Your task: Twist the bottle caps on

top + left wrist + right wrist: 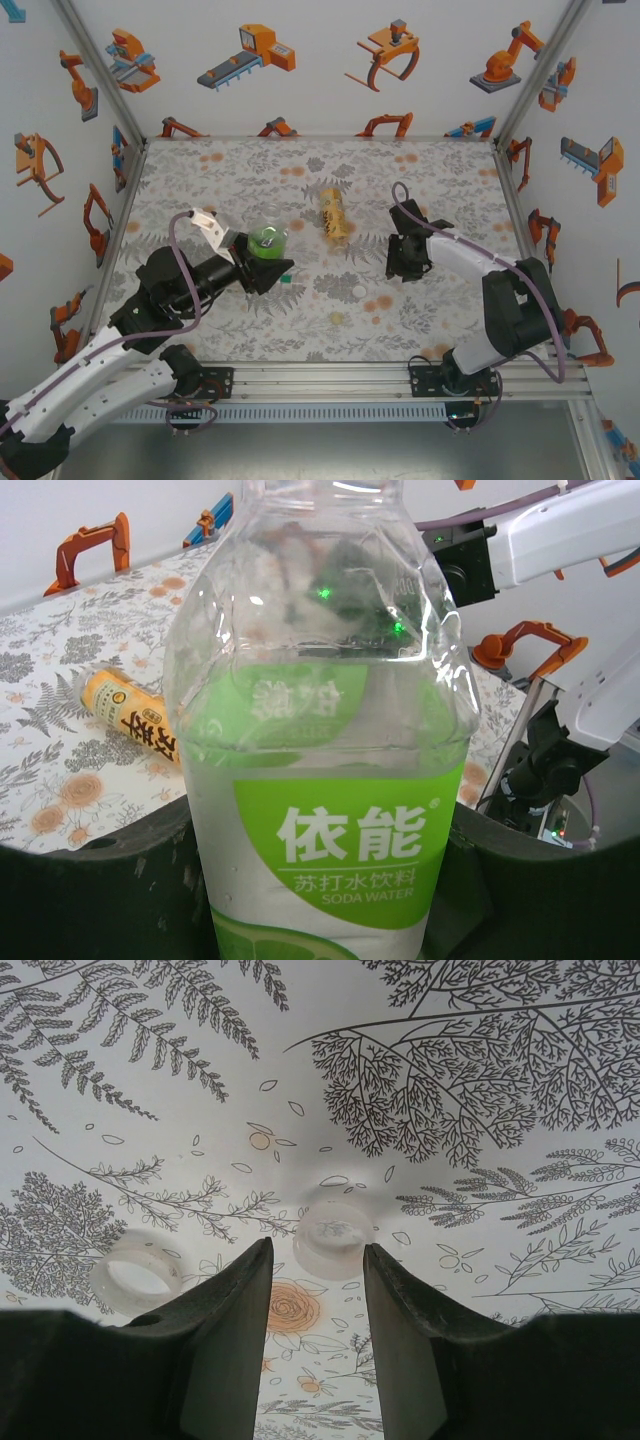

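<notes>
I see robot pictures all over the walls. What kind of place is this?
Probably a robot practice booth: white walls printed with orange robot drawings, a silver metal frame, and two black-and-white robot arms bolted at a flower-patterned tabletop.

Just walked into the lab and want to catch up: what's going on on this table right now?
The left hand is shut on the clear bottle with the green label, holding it roughly upright. The right hand, open and empty, hovers close over the table, with a pale cap just beyond its fingertips and a second cap off to one side. The amber bottle lies on its side mid-table, untouched.
</notes>
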Motion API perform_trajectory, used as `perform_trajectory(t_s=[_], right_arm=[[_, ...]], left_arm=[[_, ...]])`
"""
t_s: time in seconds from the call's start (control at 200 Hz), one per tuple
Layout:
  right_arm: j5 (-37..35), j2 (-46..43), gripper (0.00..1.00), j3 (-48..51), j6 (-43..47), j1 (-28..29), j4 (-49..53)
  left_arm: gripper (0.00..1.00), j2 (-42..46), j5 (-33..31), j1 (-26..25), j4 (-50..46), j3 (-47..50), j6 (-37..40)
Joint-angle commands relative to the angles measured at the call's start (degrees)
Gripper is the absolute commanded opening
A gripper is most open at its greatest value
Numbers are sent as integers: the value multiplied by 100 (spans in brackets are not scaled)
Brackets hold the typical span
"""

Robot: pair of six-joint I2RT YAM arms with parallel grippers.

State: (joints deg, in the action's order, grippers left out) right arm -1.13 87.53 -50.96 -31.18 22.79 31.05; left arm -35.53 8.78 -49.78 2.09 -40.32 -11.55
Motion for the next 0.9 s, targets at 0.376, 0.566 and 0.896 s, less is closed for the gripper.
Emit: perform_trajectory(t_s=[0.376, 0.566, 0.896], right_arm=[[-70, -158, 42, 43, 36, -55, 165], [-54, -28, 42, 109, 9, -58, 112], [6, 128, 43, 225, -87, -76, -30]], left_arm=[[0, 32, -33, 38, 187, 76, -67], [0, 40, -41, 38, 193, 76, -67], [0, 3, -78, 38, 221, 62, -65]])
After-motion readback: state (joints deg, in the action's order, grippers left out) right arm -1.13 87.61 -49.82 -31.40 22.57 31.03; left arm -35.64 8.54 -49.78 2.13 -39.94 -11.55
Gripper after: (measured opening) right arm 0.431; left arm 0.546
